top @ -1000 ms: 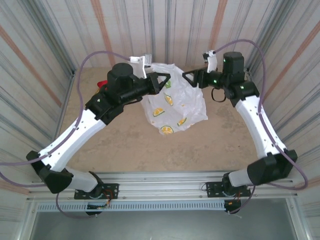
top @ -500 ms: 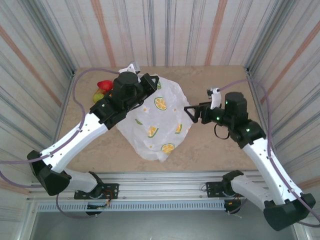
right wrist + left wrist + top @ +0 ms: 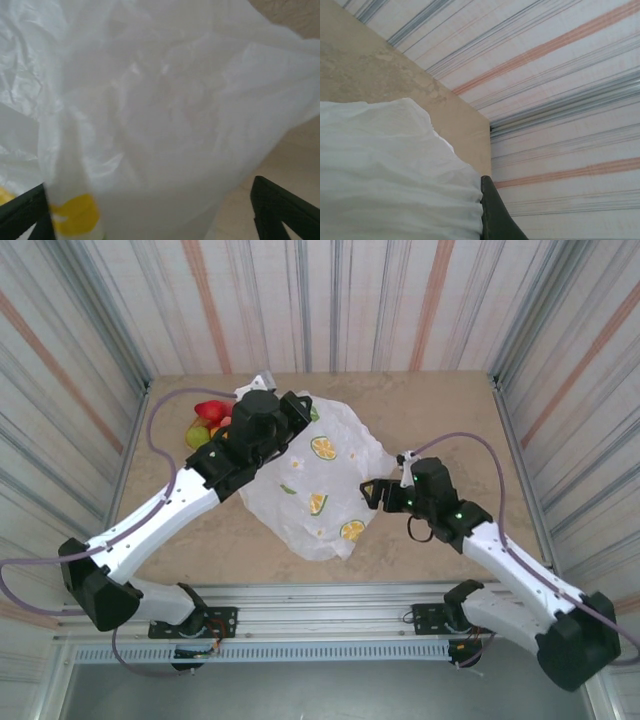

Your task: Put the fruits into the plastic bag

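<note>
Plastic bag (image 3: 320,475): sunk and spread wider than before | left gripper (image 3: 303,410): clamped on its far edge | right gripper (image 3: 368,493): jaws wide, empty, drawn nearer

Bright, even light fills the overhead view, soft and diffuse, leaving only faint shadows on the tan table (image 3: 450,420). The striped walls (image 3: 330,300) lean outward toward the frame edges (wide-lens distortion). At the right wrist the plastic bag (image 3: 165,100) is blurred and washed out, its folds nearly without contrast — the left wrist view is sharper, though slightly hazy.
</note>
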`<state>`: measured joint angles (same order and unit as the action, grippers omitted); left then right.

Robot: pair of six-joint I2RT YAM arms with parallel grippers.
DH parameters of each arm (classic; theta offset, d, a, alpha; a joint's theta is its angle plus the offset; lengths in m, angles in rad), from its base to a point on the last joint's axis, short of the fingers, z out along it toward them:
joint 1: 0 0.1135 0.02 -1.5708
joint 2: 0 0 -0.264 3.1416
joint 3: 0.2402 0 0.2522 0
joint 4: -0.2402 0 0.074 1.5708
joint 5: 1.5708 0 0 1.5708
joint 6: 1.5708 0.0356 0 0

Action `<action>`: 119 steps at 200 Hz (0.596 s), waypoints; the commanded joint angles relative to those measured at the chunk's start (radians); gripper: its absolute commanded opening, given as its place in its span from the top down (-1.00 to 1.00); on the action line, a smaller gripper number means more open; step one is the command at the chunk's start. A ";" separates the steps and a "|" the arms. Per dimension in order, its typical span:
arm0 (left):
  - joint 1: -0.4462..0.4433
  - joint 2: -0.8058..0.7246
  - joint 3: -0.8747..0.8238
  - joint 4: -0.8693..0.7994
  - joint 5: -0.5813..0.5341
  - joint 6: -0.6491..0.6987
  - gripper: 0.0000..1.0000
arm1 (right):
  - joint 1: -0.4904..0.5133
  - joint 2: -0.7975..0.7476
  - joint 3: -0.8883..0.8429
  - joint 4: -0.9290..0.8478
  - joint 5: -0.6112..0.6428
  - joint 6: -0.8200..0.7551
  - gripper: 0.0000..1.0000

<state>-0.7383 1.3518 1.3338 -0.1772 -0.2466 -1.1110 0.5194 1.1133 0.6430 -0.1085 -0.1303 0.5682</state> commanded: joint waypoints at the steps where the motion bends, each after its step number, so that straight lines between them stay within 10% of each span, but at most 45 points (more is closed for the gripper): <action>1: 0.027 -0.034 -0.035 0.035 -0.009 -0.044 1.00 | 0.001 0.085 0.013 0.137 -0.040 0.066 -0.64; 26: 0.063 -0.037 -0.074 0.039 0.006 -0.042 1.00 | -0.036 0.140 0.074 0.053 0.027 -0.049 -0.18; 70: 0.119 0.007 -0.194 0.065 0.198 0.053 0.34 | -0.273 0.379 0.314 -0.172 -0.031 -0.263 0.22; 119: 0.239 -0.051 -0.254 -0.066 0.371 0.315 -0.37 | -0.306 0.498 0.545 -0.337 0.145 -0.422 -0.07</action>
<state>-0.5320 1.3666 1.0969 -0.1608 0.0444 -0.9901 0.2134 1.6226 1.1286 -0.3187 -0.0811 0.2684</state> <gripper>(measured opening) 0.623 0.459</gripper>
